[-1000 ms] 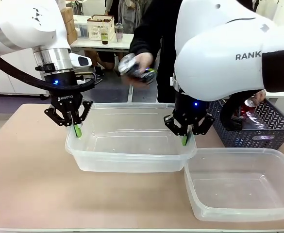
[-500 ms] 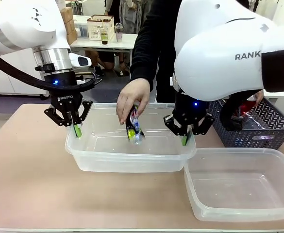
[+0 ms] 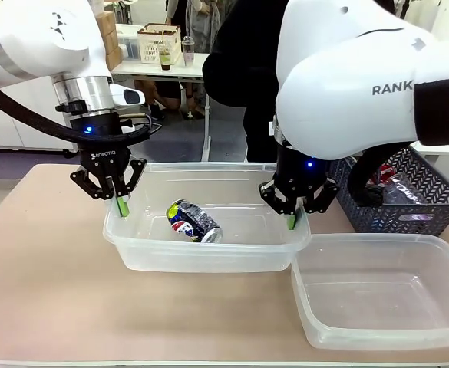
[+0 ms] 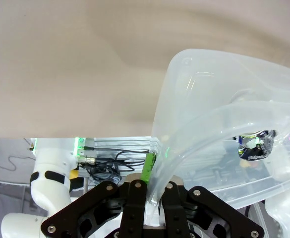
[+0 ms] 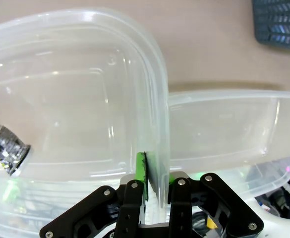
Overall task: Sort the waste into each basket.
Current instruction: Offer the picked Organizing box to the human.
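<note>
Can (image 5: 3,146), in far tub (image 5: 85,99): cut by right wrist view's left edge; label unreadable. Lattice basket (image 3: 431,203), right of far tub: contents indistinct, left part behind right arm (image 3: 347,84). Second tub (image 3: 378,239), near-right of far tub: right edge cropped

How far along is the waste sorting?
Done: one can lies in the clear tub. In hand: left gripper and right gripper clamp that tub's opposite rims. Left: more waste in the dark basket; second tub holds nothing.
</note>
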You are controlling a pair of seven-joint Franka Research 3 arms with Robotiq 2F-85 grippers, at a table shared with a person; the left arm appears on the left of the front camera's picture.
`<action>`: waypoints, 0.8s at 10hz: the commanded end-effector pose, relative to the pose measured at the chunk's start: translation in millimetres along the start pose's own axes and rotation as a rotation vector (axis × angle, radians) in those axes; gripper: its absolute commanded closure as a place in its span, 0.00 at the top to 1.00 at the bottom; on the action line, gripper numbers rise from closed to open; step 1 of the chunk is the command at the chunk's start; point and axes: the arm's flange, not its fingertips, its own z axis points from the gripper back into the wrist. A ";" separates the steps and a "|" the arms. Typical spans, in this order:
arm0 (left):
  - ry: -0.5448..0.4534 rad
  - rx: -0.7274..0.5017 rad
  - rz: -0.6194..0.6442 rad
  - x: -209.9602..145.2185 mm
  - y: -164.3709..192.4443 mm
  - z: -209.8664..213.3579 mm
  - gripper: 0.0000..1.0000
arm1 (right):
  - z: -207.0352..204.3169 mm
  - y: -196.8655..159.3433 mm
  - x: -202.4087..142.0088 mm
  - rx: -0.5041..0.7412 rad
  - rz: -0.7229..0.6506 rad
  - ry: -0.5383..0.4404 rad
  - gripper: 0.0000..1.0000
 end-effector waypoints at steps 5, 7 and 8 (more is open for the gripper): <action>-0.014 -0.022 0.017 -3.9 -1.4 3.5 0.04 | 1.5 1.7 -1.8 0.000 0.007 0.004 0.05; -0.014 -0.022 0.017 -3.9 -1.4 3.5 0.04 | 1.5 1.7 -1.8 0.000 0.007 0.004 0.05; -0.014 -0.022 0.017 -3.9 -1.4 3.5 0.04 | 1.5 1.7 -1.8 0.000 0.007 0.004 0.05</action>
